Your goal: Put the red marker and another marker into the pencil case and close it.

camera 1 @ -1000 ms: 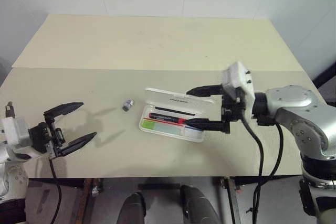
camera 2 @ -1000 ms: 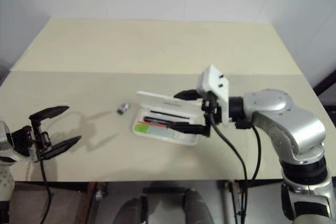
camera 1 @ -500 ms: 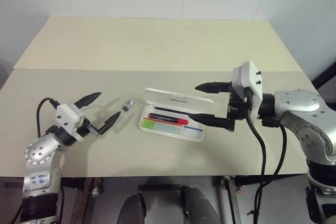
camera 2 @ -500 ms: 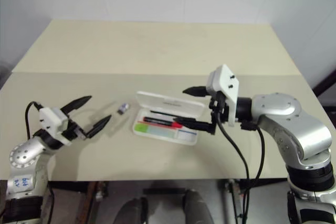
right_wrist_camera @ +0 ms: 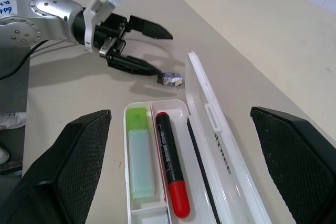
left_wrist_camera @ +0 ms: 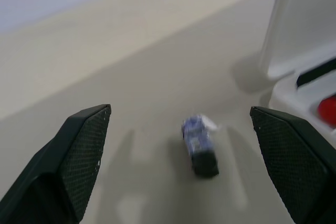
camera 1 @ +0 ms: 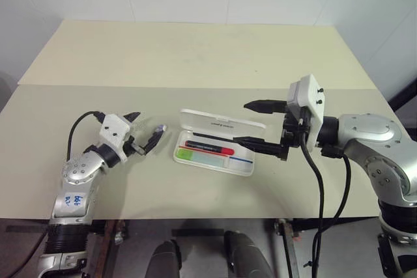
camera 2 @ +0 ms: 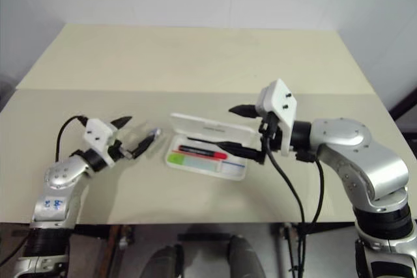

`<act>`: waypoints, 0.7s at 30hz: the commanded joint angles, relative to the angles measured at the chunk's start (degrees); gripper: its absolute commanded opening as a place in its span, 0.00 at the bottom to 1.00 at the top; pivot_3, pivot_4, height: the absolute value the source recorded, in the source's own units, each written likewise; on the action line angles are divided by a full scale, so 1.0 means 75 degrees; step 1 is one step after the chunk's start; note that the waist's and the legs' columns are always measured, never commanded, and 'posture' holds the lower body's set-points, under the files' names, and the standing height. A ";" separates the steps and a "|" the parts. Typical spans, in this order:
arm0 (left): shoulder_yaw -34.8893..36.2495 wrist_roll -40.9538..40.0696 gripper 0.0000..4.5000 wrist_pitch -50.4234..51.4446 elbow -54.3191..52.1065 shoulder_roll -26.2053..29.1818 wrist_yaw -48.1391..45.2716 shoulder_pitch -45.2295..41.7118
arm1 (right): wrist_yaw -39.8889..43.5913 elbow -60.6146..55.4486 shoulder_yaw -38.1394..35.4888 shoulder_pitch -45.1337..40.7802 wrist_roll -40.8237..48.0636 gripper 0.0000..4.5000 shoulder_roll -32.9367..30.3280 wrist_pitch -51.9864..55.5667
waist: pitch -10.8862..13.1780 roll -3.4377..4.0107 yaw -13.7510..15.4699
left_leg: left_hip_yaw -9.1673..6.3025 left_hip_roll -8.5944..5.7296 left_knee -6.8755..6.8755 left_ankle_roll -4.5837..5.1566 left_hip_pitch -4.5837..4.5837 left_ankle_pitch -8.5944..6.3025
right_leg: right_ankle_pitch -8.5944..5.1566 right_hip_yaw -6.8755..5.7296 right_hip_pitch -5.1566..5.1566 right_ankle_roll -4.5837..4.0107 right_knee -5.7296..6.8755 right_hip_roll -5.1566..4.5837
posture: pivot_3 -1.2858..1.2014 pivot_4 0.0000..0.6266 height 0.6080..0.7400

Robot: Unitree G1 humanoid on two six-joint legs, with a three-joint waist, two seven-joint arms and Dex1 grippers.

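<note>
While its lid stands open, the white pencil case (camera 1: 215,151) lies near the middle of the beige table (camera 1: 195,56), with the red marker (right_wrist_camera: 170,163) and the light-green highlighter (right_wrist_camera: 139,153) lying side by side inside its tray, the highlighter toward the table's near edge and the marker between it and the hinged lid. A small grey stub (left_wrist_camera: 199,142) sits on the table just off the case's left end, apart from it. The left gripper (camera 1: 143,136) hovers at that stub, its two black fingers spread wide on either side of it and holding nothing; from the left wrist view the stub lies between the fingertips without touching either. On the case's right side, the right gripper (camera 1: 257,123) hangs just above the table, jaws fully parted and empty, one finger over the lid's far edge and the other over the tray's right end.
</note>
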 commanded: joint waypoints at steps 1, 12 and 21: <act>-0.0205 0.0307 1.00 0.0569 -0.0133 0.0145 0.0211 -0.0217 | -0.0122 -0.0359 -0.0034 -0.0017 0.0085 1.00 -0.0006 -0.0086 | 0.0000 0.0000 0.0005 | 0.0000 0.0000 -0.0001 0.0000 0.0000 0.0000 | 0.0000 0.0000 0.0000 0.0000 0.0000 0.0000 | 0.52 0.24 1.00; -0.1174 0.1383 1.00 0.2581 -0.0283 0.0520 0.0579 -0.0876 | -0.0236 -0.0459 0.0010 0.0013 0.0100 1.00 0.0002 -0.0075 | 0.0000 0.0000 0.0120 | -0.0001 -0.0001 0.0003 -0.0001 0.0006 0.0001 | 0.0000 0.0001 0.0003 0.0000 0.0003 0.0001 | 0.52 0.24 1.00; -0.1322 0.1138 0.58 0.3912 0.0230 0.0224 0.0578 -0.1610 | -0.0215 -0.0480 -0.0027 0.0109 0.0043 1.00 -0.0076 -0.0165 | -0.0003 0.0004 0.0131 | -0.0004 -0.0002 0.0017 0.0008 0.0075 0.0007 | -0.0043 0.0001 0.0103 -0.0120 -0.0048 -0.0004 | 0.52 0.24 1.00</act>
